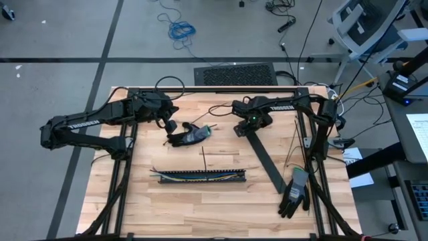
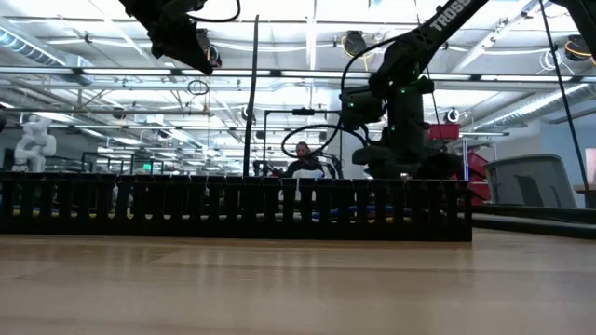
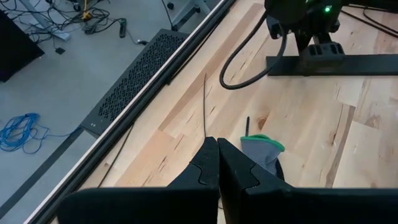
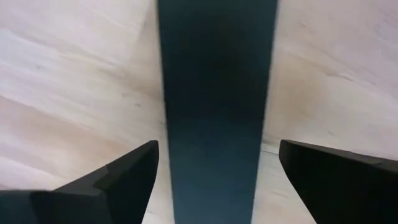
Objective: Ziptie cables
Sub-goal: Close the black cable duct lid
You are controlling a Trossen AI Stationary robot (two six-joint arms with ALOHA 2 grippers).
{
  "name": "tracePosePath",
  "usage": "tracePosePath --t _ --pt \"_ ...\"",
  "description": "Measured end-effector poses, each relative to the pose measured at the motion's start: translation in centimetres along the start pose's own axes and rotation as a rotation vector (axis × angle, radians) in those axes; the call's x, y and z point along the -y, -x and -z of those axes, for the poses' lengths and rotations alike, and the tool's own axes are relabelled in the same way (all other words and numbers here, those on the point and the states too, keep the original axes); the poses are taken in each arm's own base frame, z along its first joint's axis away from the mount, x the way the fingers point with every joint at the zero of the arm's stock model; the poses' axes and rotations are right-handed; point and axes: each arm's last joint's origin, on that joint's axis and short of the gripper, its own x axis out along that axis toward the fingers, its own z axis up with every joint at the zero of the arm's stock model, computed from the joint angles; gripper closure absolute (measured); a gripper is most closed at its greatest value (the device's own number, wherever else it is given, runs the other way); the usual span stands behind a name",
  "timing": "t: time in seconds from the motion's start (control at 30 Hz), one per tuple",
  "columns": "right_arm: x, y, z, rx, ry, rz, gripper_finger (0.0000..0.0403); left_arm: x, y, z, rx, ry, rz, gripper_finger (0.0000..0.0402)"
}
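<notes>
The cables (image 1: 197,175) are laid in the black slotted duct (image 1: 200,177) near the front middle of the table (image 1: 221,207), well apart from both grippers. Their long axis runs left to right, parallel to the table's front edge, with loose ends showing at the duct's left end. The left gripper (image 3: 217,163) is held above the rear left of the table, its fingers pressed together with nothing between them, just behind a dark glove (image 1: 189,136). The right gripper (image 4: 217,158) is held with fingers spread wide over a flat black bar (image 4: 214,106), not touching it. In the low view the cables are largely hidden behind the duct's slotted wall (image 2: 233,207). A second glove (image 1: 294,193) lies at the front right.
</notes>
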Motion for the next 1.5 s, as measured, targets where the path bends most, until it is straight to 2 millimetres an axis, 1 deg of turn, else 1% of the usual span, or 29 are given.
tracePosePath --t 0.13,0.23,0.43,0.53,0.73,0.8,0.93,1.13,1.37,1.5 --pt "0.3 -0.6 0.3 -0.019 -0.036 0.016 0.0082 0.0 0.0 0.0 0.000 0.000 0.000 0.0401" --pt "0.5 -1.1 0.6 -0.032 -0.035 -0.003 0.0083 0.0 0.0 0.0 0.000 0.000 0.000 0.0401" --pt "0.4 -1.6 1.3 -0.041 0.017 -0.002 0.0089 0.0 0.0 0.0 0.004 0.001 -0.001 0.0401" --pt "0.4 -1.7 1.3 -0.042 0.007 0.006 0.0116 0.0 0.0 0.0 0.004 0.001 -0.001 0.0401" --pt "0.5 -1.7 1.4 -0.051 0.008 0.010 0.0203 0.0 0.0 0.0 0.004 0.001 -0.002 0.0401" --pt "0.5 -1.7 1.4 -0.054 0.009 0.007 0.0219 0.0 0.0 0.0 0.004 0.001 -0.001 0.0401" --pt "0.4 -1.7 1.4 -0.061 0.010 0.001 0.0220 0.0 0.0 0.0 0.004 0.002 -0.002 0.0401" --pt "0.3 -1.5 1.3 -0.067 0.010 0.008 0.0208 0.0 0.0 0.0 0.004 0.001 -0.002 0.0401" --pt "-0.3 -0.6 0.9 -0.069 0.025 0.000 0.0213 0.0 0.0 0.0 0.004 0.001 -0.001 0.0401" --pt "-0.8 0.3 0.6 -0.059 0.046 -0.015 0.0212 0.0 0.0 0.0 0.004 0.001 -0.002 0.0401"
